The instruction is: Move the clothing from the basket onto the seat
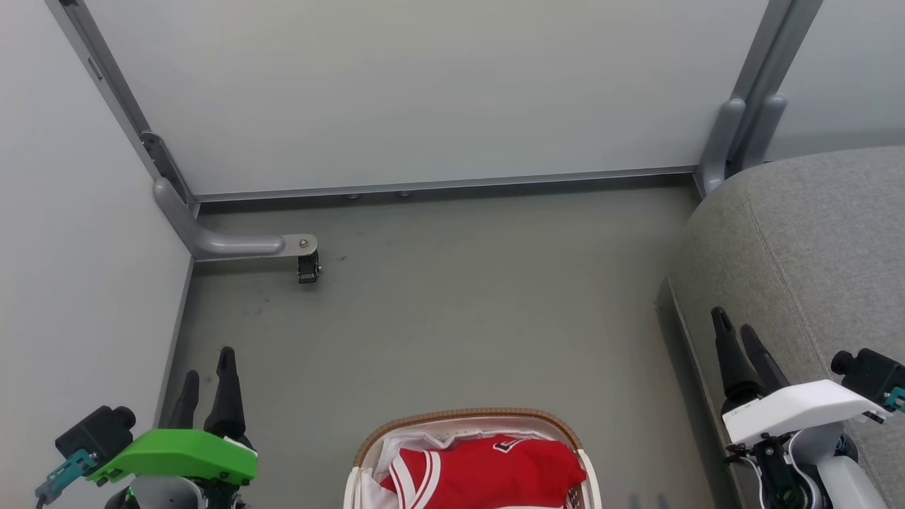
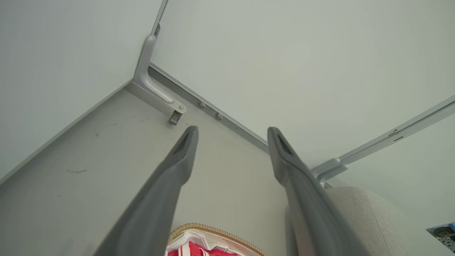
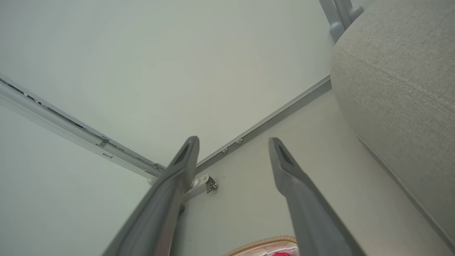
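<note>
- The left claw, on a green-shelled wrist, sits at the near left of the head view. Its 2 long dark fingers point toward the far wall. In its wrist view the fingers stand spread wide with bare floor behind the gap, so it is open and holds nothing.
- The right claw, on a white-shelled wrist, sits at the near right. Its 2 fingers angle up and a little left in front of the seat's left edge. Its wrist view shows them equally spread and empty.
- 1 red sports jersey with white striped trim lies crumpled inside 1 oval cream-white plastic laundry basket with a brown woven rim. The basket is at the near centre between the 2 claws, and neither claw touches it.
- A white cloth shows beside the jersey at the basket's left side.
- 1 large grey fabric sofa seat, with a rounded corner and a stitched seam, takes up the right side. A strip of floor separates it from the basket.
- The grey floor lies open from the basket to the far wall.
- Pale wall panels close the far and left sides.
- 1 grey metal foot with a small caster juts from the far-left corner, well apart from the basket.
- The left claw is near the left panel.
</note>
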You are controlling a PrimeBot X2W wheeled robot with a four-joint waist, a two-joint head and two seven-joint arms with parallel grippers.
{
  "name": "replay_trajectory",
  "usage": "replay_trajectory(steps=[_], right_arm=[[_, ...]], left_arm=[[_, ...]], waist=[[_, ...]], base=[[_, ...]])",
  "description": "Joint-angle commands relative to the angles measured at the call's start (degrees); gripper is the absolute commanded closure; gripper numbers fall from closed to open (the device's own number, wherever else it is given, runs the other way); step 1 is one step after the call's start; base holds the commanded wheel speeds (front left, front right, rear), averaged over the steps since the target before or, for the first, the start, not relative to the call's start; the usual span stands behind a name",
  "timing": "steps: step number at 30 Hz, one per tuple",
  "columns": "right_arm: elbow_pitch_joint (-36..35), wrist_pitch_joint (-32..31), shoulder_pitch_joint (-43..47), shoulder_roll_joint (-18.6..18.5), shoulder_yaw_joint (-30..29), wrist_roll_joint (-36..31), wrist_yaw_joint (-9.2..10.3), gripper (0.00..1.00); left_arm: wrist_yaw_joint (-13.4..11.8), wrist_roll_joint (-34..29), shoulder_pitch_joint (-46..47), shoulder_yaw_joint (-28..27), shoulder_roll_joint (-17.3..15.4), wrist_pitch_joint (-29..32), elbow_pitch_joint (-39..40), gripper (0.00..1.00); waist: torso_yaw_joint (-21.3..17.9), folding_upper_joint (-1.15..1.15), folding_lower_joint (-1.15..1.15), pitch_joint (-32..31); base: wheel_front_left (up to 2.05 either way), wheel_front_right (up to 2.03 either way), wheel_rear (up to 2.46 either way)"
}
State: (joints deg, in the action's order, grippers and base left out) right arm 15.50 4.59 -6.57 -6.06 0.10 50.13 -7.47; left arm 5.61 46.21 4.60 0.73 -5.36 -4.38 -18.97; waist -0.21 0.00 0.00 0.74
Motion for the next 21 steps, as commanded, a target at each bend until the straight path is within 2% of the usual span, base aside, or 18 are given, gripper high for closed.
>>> replay_trajectory(steps=[1,21], right_arm=[[-0.2,0.7,-1.0,-0.5,0.1,-1.9,-0.02,0.0],[1.5,3.8,0.5,-0.7,1.1,-15.8,-0.02,0.0]], left_arm=[[-0.2,-1.9,1.0,0.3,-0.7,-0.6,0.4,0.0],[-1.5,-16.1,-0.7,3.2,-1.8,-4.0,0.1,0.0]], waist=[[0.0,0.0,0.0,0.0],[-0.2,0.0,0.0,-0.3]], base=[[0.0,0.0,0.0],[0.0,0.0,0.0]])
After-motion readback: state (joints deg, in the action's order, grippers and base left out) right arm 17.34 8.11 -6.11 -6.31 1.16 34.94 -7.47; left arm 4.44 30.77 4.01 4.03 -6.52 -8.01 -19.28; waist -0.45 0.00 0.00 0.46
